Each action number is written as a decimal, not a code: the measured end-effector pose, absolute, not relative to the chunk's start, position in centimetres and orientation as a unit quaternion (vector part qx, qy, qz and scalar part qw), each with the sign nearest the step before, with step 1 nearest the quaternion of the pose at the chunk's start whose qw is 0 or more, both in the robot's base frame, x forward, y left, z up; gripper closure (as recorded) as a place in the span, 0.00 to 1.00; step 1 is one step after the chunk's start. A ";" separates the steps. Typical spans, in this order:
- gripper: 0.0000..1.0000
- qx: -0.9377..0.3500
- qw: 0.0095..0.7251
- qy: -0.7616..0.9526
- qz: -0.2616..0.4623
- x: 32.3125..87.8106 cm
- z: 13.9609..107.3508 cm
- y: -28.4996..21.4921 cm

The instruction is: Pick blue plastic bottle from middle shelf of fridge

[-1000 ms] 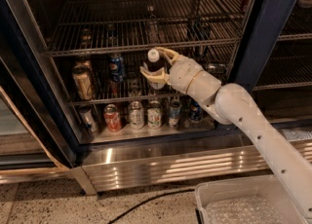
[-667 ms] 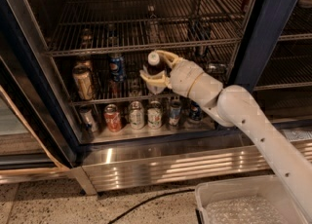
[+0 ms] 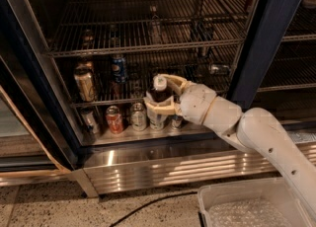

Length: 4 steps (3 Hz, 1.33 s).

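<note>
The blue plastic bottle has a white cap, dark drink and a pale label. My gripper is shut on it, one cream finger across its front and the other arched behind its neck. The bottle is upright, held off the rack in front of the fridge's middle and bottom shelves. The fridge has navy door frames, wire racks and a ribbed steel base panel. My arm reaches in from the lower right.
A blue Pepsi can and a tall gold can stand on the middle shelf. A red can and silver cans stand below. A small clear bottle is higher up. A white bin and a black cable are on the floor.
My gripper has moved outward with the bottle in it, at about the same height, and is now in front of the bottom cans. The cans have not moved.
</note>
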<state>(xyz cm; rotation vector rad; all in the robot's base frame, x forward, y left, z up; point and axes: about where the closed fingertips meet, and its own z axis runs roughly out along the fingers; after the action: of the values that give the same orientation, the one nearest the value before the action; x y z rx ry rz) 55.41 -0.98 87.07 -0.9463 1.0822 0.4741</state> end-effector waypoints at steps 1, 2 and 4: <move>1.00 -0.431 0.697 0.501 0.278 51.6 88.3 -1.0; 1.00 -0.443 0.664 0.504 0.330 49.7 90.0 -1.0; 1.00 -0.504 0.609 0.489 0.368 50.6 95.5 -2.0</move>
<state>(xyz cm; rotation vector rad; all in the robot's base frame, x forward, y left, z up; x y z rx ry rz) 50.65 -1.98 95.49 -1.1653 1.1307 0.8502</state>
